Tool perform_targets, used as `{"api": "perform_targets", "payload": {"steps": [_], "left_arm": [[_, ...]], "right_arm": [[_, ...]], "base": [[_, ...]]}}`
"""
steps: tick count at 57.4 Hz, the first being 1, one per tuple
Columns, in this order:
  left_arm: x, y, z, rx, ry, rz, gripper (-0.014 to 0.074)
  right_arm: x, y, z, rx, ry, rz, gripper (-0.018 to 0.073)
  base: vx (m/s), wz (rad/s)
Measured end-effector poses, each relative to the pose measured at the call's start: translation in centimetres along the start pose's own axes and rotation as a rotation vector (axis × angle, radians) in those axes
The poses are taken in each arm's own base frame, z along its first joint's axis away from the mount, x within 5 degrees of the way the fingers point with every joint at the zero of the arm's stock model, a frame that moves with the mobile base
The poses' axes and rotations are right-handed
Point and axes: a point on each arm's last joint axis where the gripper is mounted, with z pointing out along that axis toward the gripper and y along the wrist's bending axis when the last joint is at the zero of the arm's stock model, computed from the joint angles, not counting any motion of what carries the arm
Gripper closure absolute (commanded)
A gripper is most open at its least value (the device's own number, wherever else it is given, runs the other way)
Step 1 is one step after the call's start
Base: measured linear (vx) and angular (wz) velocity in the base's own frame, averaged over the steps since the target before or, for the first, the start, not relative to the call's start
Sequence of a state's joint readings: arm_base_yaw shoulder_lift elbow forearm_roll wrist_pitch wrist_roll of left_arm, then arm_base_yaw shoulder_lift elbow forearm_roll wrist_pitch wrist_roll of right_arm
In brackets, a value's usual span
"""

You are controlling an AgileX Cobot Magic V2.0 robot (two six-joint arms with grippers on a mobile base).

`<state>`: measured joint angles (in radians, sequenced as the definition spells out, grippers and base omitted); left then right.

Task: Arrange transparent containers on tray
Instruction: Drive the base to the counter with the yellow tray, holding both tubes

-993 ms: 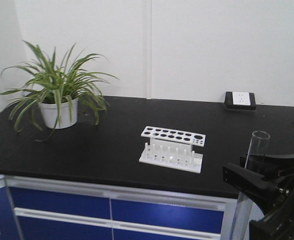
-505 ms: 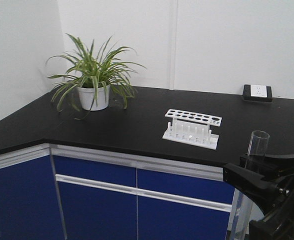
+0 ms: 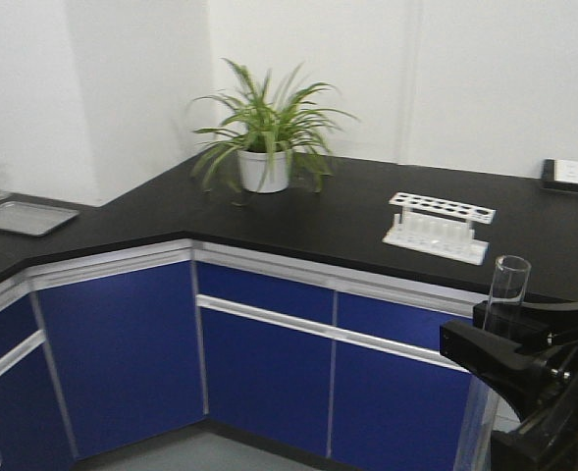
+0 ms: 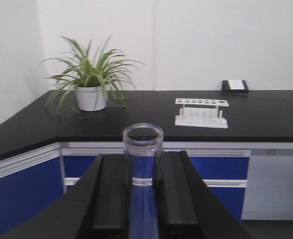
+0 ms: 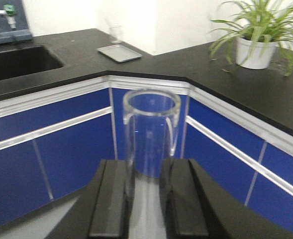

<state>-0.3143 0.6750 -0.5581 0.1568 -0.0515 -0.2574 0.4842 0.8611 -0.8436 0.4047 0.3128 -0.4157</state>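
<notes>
Comparing the front view with the one half a second earlier, the white rack (image 3: 438, 228) and the potted plant (image 3: 267, 142) now sit further right and smaller in frame. The corner of the black desk (image 3: 151, 211) shows in full. A flat grey pan (image 3: 24, 217) has come into view on the desk's left wing, with blue cabinet doors (image 3: 122, 343) below. The right test tube (image 3: 510, 285) occupies the same spot in frame as before, at the lower right.

Right pincer (image 5: 148, 172): clenched on the right test tube, one black finger (image 5: 111, 199) pressed to each side of the glass. The tube stands upright in the air, well apart from the desk and in front of the cabinet doors.

Left pincer (image 4: 143, 167): clenched on the left test tube (image 4: 143, 144) in the same manner. This tube is also upright and held clear of the desk, with the rack and plant far behind it.

Both tubes are clear, colourless glass, narrow and straight-walled. Each has an open round mouth and a slightly thickened rim. The blue doors show through the walls.
</notes>
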Motion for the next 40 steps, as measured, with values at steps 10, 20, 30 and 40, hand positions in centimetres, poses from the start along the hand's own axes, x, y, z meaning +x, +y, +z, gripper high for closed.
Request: {"api": "perform_targets", "payload": {"steps": [10,20,30,40], "left_arm": [[0.00,0.00,0.00,0.000,0.000,0.000,0.0461],[0.00,0.00,0.00,0.000,0.000,0.000,0.0461],[0.00,0.00,0.00,0.000,0.000,0.000,0.0461],[0.00,0.00,0.00,0.000,0.000,-0.001,0.0461]], "right_arm": [[0.00,0.00,0.00,0.000,0.000,0.000,0.0445],[0.00,0.00,0.00,0.000,0.000,0.000,0.0445],[0.00,0.00,0.00,0.000,0.000,0.000,0.0445],[0.00,0.00,0.00,0.000,0.000,0.000,0.0445]], "base": [[-0.21,0.52],[-0.16,0.66],[-0.12,0.73],[-0.08,0.72]]}}
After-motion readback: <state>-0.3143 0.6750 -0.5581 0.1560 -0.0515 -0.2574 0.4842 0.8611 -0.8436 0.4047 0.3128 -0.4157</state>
